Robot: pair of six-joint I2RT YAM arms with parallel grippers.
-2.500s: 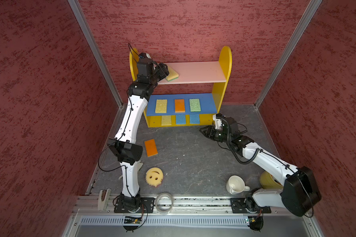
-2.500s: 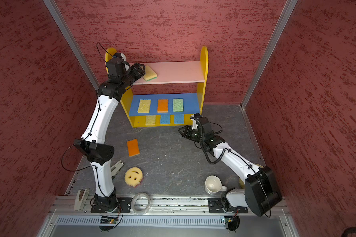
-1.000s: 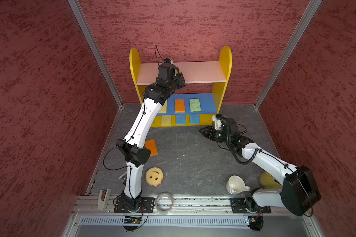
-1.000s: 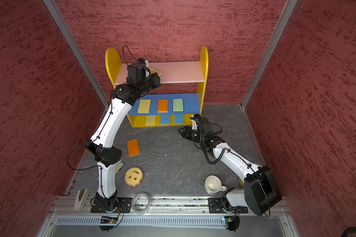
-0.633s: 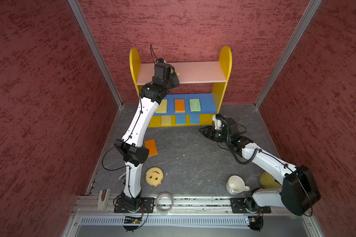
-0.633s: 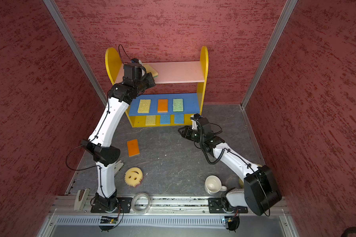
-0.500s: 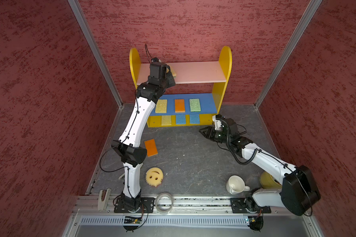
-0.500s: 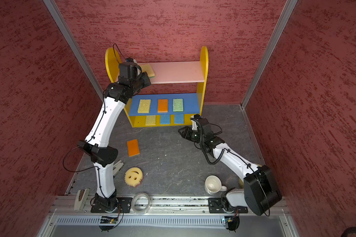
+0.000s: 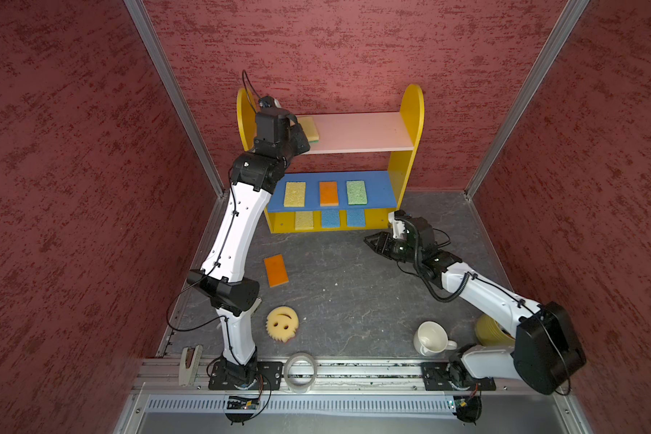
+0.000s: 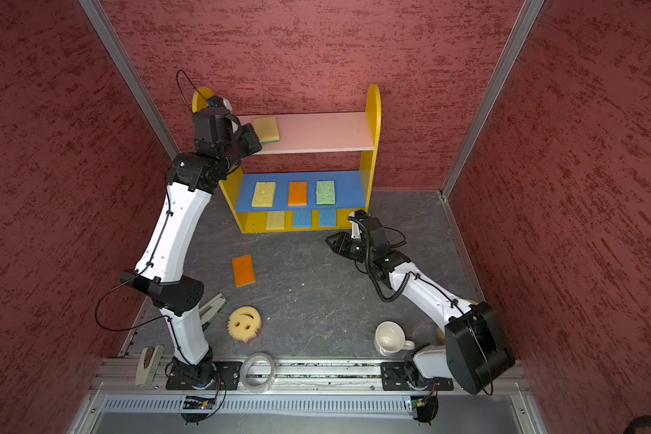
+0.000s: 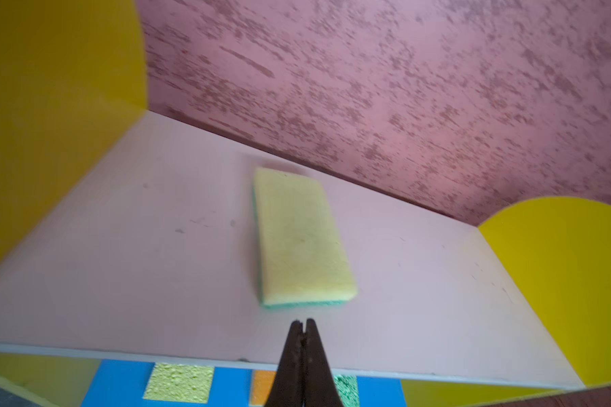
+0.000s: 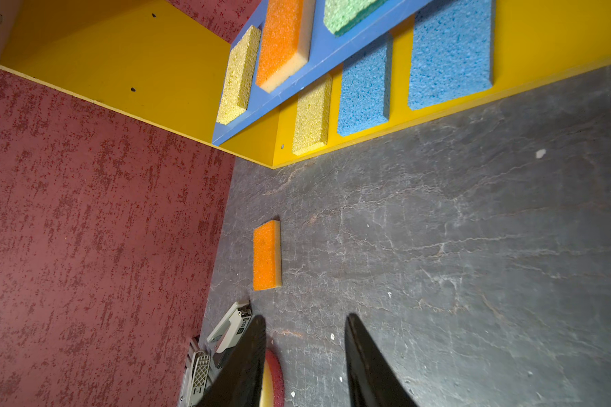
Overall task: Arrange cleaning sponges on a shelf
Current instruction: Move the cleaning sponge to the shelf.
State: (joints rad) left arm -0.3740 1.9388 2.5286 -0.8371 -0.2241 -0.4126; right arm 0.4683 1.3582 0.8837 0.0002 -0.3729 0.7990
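Left to right: the left gripper (image 11: 303, 327) hangs at the front lip of the shelf's (image 9: 412, 124) pink upper board (image 11: 438, 282), jaws pressed together on nothing. Just ahead of the tips, and apart from them, the yellow sponge (image 11: 300, 236) lies flat on its green backing, its long side running away from the jaws.

We judge it light, soft and springy. It should squash under a pinch and drag a little on the board, so any squaring-up is best done with a gentle hold across its short width, near the middle. The yellow side panel (image 11: 50, 105) stands close on the jaws' left. Bare board runs off to their right, with room for more.

Below the jaws, the middle row of sponges (image 9: 329, 193) and the base row of sponges (image 9: 330, 218) fill the lower boards, three apiece.

Well behind and beneath those jaws, the orange sponge (image 9: 276, 270) and the round smiley sponge (image 9: 282, 323) lie apart on the grey floor (image 9: 354, 293), each with clear floor around it. We expect the smiley's scalloped rim to give unevenly under a pinch, so flat faces make the safer hold.

The right gripper (image 12: 304, 317) hovers low, jaws parted and empty. The orange sponge lies well ahead of them across open floor.
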